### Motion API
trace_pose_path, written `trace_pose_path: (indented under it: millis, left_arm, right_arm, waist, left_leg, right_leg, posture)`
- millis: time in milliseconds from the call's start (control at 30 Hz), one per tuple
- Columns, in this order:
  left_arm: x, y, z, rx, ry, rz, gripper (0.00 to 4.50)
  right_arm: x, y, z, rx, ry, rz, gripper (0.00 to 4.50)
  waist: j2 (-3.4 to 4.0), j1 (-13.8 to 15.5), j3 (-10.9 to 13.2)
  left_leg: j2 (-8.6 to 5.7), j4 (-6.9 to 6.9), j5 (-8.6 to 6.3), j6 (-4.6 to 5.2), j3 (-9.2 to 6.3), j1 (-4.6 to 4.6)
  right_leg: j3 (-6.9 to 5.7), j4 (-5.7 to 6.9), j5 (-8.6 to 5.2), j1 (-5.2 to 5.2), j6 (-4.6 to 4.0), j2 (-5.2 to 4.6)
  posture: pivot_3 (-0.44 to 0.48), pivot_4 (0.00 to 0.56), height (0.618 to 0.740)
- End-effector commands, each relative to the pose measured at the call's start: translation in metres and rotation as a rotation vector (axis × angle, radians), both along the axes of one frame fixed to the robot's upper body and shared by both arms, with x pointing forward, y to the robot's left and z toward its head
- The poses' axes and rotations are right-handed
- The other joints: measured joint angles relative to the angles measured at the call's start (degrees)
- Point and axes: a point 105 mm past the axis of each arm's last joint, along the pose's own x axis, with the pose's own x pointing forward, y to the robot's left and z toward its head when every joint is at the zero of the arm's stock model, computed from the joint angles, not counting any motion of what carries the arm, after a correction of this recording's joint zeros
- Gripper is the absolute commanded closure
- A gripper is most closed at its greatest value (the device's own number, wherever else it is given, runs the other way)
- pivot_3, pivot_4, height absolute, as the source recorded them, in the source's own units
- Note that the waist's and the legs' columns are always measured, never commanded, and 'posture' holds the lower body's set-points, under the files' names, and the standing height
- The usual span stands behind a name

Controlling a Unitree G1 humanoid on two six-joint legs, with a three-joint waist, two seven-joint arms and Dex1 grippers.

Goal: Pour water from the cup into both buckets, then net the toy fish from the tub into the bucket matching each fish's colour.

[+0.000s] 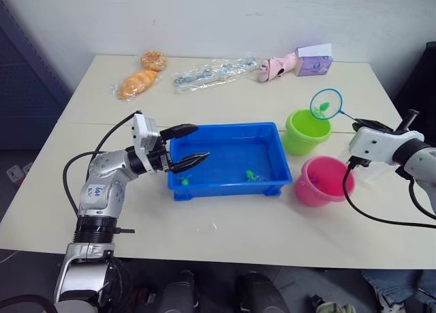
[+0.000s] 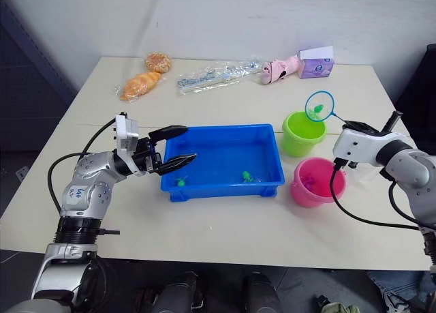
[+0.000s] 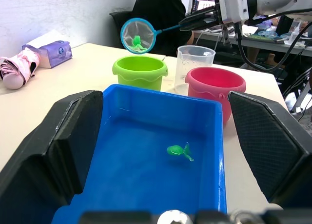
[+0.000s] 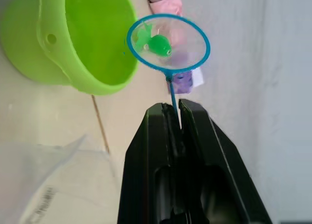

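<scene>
Table [image 1: 225, 224] unlabelled; right fingers [image 4: 176, 117] grip net [image 4: 168, 42], left fingers [image 1: 182, 146] spread.

Head stereo looks down over table [image 1: 225, 231]; wrist cameras close along grippers.

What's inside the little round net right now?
One green toy fish sits in the net, which the right gripper holds by its stick above the green bucket. The mesh is see-through, and nothing else shows in it.
</scene>
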Motion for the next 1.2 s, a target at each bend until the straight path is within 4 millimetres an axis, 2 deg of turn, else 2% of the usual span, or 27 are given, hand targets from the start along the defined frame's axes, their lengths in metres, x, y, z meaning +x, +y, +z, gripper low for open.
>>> trace_pose_path:
  millis: [33, 133, 333, 400, 567, 700, 833, 967, 1133, 1200]
  left_arm:
    - [0.0, -0.005, 0.005, -0.01, -0.031, -0.013, 0.09]
    - [0.0, -0.009, 0.005, -0.016, -0.031, -0.023, 0.09]
    - [0.003, -0.012, 0.006, -0.029, -0.035, -0.032, 0.09]
    - [0.003, -0.013, 0.006, -0.036, -0.031, -0.04, 0.09]
    - [0.003, -0.014, 0.005, -0.036, -0.027, -0.05, 0.09]
    - [0.004, -0.016, 0.005, -0.035, -0.025, -0.059, 0.09]
    - [0.005, -0.016, 0.005, -0.035, -0.026, -0.061, 0.09]
    - [0.005, -0.016, 0.004, -0.031, -0.024, -0.061, 0.09]
    - [0.006, -0.016, 0.004, -0.027, -0.023, -0.063, 0.09]
    - [0.006, -0.016, 0.004, -0.025, -0.025, -0.062, 0.09]
  right_arm:
    - [0.0, -0.004, 0.011, -0.126, -0.09, 0.036, 4.5]
    - [0.002, -0.012, 0.003, -0.197, -0.1, 0.029, 4.5]
    - [0.005, -0.014, 0.008, -0.329, -0.199, 0.079, 4.5]
    - [0.007, -0.019, -0.001, -0.371, -0.165, 0.081, 4.5]
    - [0.006, -0.015, -0.004, -0.453, -0.184, 0.156, 4.5]
    - [0.009, -0.025, -0.014, -0.479, -0.135, 0.133, 4.5]
    - [0.01, -0.031, -0.005, -0.481, -0.171, 0.106, 4.5]
    - [0.009, -0.023, 0.0, -0.474, -0.216, 0.142, 4.5]
    - [0.011, -0.024, 0.005, -0.483, -0.231, 0.135, 4.5]
    - [0.011, -0.026, 0.012, -0.477, -0.261, 0.121, 4.5]
  waist:
    - [0.0, -0.06, 0.0]
    - [0.0, -0.11, 0.0]
    - [0.02, -0.15, 0.0]
    - [0.02, -0.1, 0.0]
    - [0.02, -0.08, 0.0]
    - [0.02, -0.1, 0.0]
    - [0.03, -0.08, 0.0]
    - [0.04, -0.14, -0.01]
    - [0.04, -0.1, -0.01]
    - [0.04, -0.09, -0.01]
  left_leg:
    - [0.0, 0.0, 0.0, -0.01, 0.0, 0.0]
    - [0.01, 0.0, 0.02, -0.03, 0.01, 0.01]
    - [0.02, 0.0, 0.04, -0.06, 0.04, 0.01]
    - [0.02, 0.0, 0.05, -0.08, 0.04, 0.0]
    - [0.02, -0.01, 0.05, -0.08, 0.05, 0.0]
    - [0.02, 0.0, 0.07, -0.11, 0.06, 0.0]
    - [0.02, 0.0, 0.07, -0.11, 0.07, 0.0]
    - [0.02, 0.0, 0.07, -0.12, 0.06, 0.0]
    - [0.02, 0.0, 0.08, -0.12, 0.07, 0.0]
    - [0.02, 0.0, 0.08, -0.12, 0.06, 0.0]
  right_leg:
    - [0.01, 0.0, 0.0, 0.0, 0.0, 0.0]
    - [0.01, 0.01, 0.0, 0.0, 0.0, 0.01]
    - [0.04, 0.03, 0.0, -0.03, 0.0, 0.03]
    - [0.04, 0.03, 0.0, -0.03, 0.0, 0.04]
    - [0.04, 0.03, 0.0, -0.04, 0.0, 0.04]
    - [0.04, 0.05, 0.0, -0.04, 0.0, 0.05]
    - [0.04, 0.05, 0.0, -0.04, 0.0, 0.05]
    - [0.04, 0.05, 0.0, -0.04, 0.0, 0.07]
    - [0.04, 0.06, 0.0, -0.04, 0.0, 0.07]
    - [0.04, 0.06, 0.0, -0.04, 0.0, 0.07]
  posture:
    - [0.0, 0.15, 0.74]
    - [0.0, 0.15, 0.74]
    - [0.0, 0.15, 0.74]
    - [0.0, 0.15, 0.74]
    - [0.0, 0.15, 0.74]
    - [0.0, 0.15, 0.74]
    - [0.0, 0.15, 0.74]
    - [0.0, 0.15, 0.74]
    - [0.0, 0.15, 0.74]
    - [0.0, 0.15, 0.74]
